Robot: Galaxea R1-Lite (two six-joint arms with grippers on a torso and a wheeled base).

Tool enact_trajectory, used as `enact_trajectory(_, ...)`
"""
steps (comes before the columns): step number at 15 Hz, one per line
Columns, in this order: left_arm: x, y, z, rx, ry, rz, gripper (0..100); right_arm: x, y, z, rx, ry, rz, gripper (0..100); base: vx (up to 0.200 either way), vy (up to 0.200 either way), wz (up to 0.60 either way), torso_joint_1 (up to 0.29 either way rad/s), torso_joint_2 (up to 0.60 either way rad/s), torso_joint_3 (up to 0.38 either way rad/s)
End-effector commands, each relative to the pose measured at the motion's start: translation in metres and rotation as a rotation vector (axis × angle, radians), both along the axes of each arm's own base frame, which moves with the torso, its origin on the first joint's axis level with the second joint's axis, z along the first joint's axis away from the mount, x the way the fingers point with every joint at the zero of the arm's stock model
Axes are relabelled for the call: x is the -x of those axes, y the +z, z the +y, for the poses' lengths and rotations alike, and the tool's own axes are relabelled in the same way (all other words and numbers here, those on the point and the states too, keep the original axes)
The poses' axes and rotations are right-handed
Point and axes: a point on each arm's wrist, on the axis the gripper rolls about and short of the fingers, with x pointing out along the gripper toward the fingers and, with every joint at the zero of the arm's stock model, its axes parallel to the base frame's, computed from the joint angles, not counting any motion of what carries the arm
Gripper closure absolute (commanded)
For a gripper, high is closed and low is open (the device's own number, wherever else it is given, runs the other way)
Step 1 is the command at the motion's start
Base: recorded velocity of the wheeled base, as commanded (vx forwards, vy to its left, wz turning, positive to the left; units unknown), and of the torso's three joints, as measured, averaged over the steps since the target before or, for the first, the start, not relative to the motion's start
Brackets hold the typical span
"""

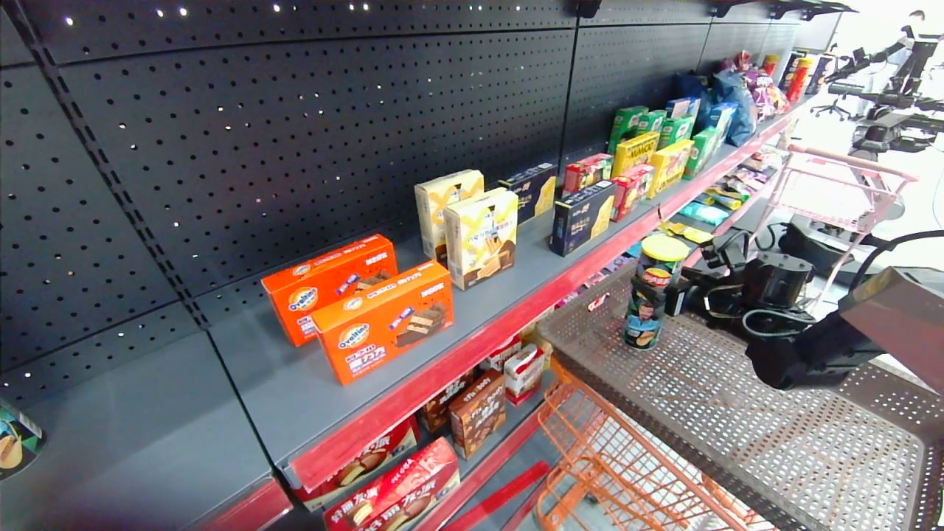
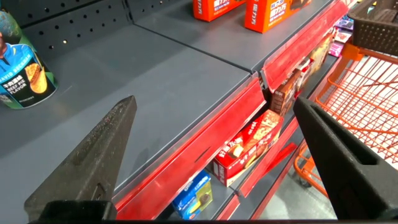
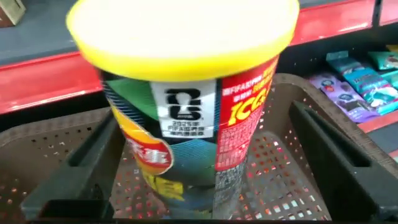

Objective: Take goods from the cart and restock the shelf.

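Note:
A crisp can [image 1: 652,291] with a yellow lid stands upright on the brown perforated cart tray [image 1: 737,420]. My right gripper [image 1: 677,295] is level with the can's middle. In the right wrist view the can [image 3: 186,112] sits between the two dark fingers [image 3: 336,155] of the open right gripper [image 3: 205,118], with a small gap on one side. My left gripper [image 2: 214,106] hangs open and empty over a bare stretch of the grey shelf [image 2: 168,87]. A second can [image 2: 22,68] stands on that shelf beside it.
Two orange boxes [image 1: 369,313], cream boxes [image 1: 472,228] and further packs line the shelf [image 1: 243,369] toward the right. An orange wire basket [image 1: 627,464] sits under the tray. A pink cart [image 1: 841,184] stands farther back. Lower shelves hold red boxes [image 1: 405,487].

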Motion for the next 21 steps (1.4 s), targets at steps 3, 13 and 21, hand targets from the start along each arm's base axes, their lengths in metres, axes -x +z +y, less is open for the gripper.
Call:
enact_trajectory(3,0.000,0.000,0.000,0.000,0.001,0.000,0,-0.011,-0.015,0.004,0.001,0.007,0.013,0,0.000,0.000,0.00,0.000,0.00,0.000)
enact_trajectory(13,0.000,0.000,0.000,0.000,0.001,0.000,0,-0.018,-0.016,0.000,0.001,0.078,0.044,100,0.000,0.000,0.00,0.000,0.00,0.000)
enact_trajectory(21,0.000,0.000,0.000,0.000,0.001,0.000,0,0.056,0.109,0.000,-0.009,0.050,0.049,100,0.000,0.000,0.00,0.000,0.00,0.000)
